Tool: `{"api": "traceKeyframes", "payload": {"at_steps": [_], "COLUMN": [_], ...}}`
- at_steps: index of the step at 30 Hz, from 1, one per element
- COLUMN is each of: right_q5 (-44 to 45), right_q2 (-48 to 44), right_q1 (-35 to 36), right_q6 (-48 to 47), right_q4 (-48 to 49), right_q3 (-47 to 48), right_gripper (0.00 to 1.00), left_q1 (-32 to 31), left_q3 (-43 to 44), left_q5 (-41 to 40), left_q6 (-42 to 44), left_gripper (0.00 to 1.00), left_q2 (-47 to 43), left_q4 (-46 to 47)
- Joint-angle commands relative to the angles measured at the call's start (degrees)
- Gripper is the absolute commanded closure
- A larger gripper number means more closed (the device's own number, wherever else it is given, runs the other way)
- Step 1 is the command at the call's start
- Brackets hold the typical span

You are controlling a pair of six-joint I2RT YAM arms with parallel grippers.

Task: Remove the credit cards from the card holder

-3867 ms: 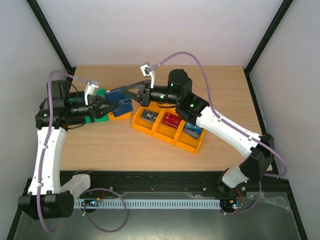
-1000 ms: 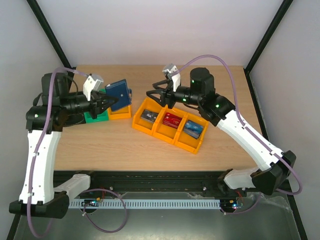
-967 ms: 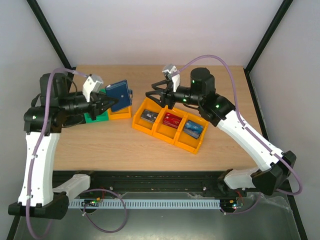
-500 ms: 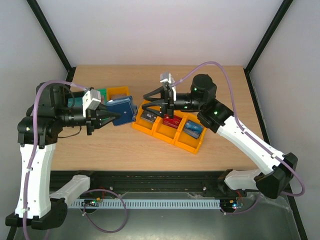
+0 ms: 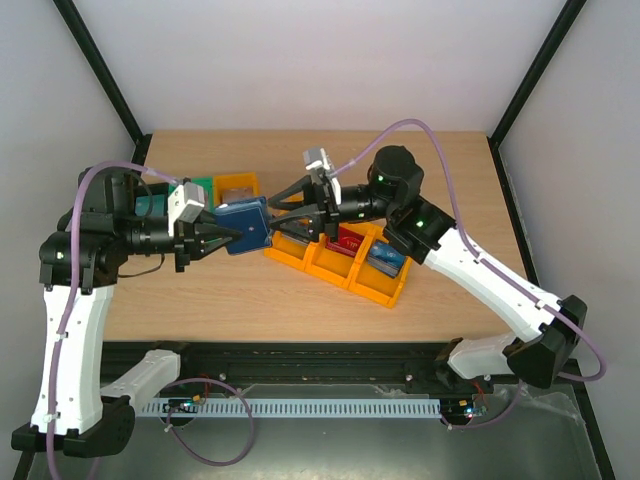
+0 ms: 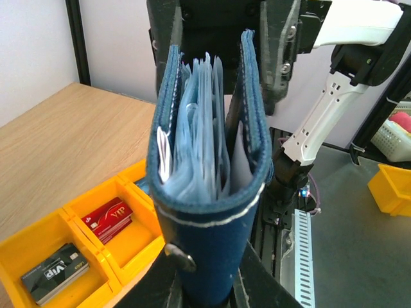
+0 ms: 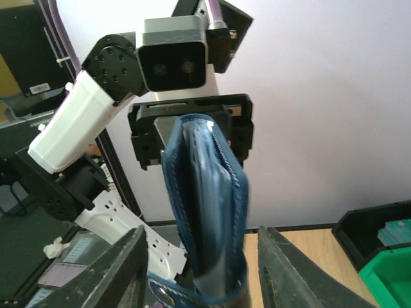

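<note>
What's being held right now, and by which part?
The left pincer clamps the card holder by its folded spine end. The right pincer straddles the open edge, not clearly gripping.

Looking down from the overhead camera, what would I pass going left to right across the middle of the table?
left end effector, shut on the wallet → card holder → right end effector, open → red card → blue card, the two cards lying in the orange tray.

The card holder (image 6: 212,192) gapes, seemingly between end effector fingers (image 6: 274,54).
</note>
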Motion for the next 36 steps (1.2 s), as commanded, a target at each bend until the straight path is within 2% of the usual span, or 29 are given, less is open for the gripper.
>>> {"api": "traceKeyframes", "payload": {"at_steps": [1,6,8,12,17,23,31,36], "right_q5": [1.80,1.54,1.45,1.71,1.11,2.77,2.78,4.50], "right_q2": [1.26,1.95,1.80,1.38,1.75,1.60,2.28,2.51], "right_q1": [2.23,2.43,2.43,2.35,2.25,2.27,2.60,2.60], "right_q6": [-0.30,0.21,-0.65,-6.92,-11.77,-13.18,-9.78,-11.20], "right_q4": [2.12,2.39,1.59,-4.94,-11.64,-13.36,-8.91,-10.58], "right_q3": [2.60,2.86,2.71,4.38,6.34,6.23,4.39,6.01], "right_gripper": [0.58,0.70,0.71,0.67,0.62,0.60,0.58,0.56], "left_q1": [0.17,0.21,0.16,0.16,0.16,0.24,0.34,0.34], "left_q3": [-0.42,-0.58,-0.69,-0.84,-1.05,-0.96,-1.13,-1.31], "left_q5": [1.67,1.93,1.90,2.54,2.52,3.09,4.14,4.06], "left_q6": [1.62,5.06,8.07,14.29,15.08,15.09,14.96,14.95], "left_gripper": [0.98,0.98,0.98,0.98,0.98,0.98,0.98,0.98], "left_q2": [-0.50,-0.79,-0.75,-0.79,-0.83,-1.08,-1.33,-1.51], "left_q4": [-0.81,-3.03,-5.24,-9.15,-9.48,-9.49,-9.47,-9.49]}}
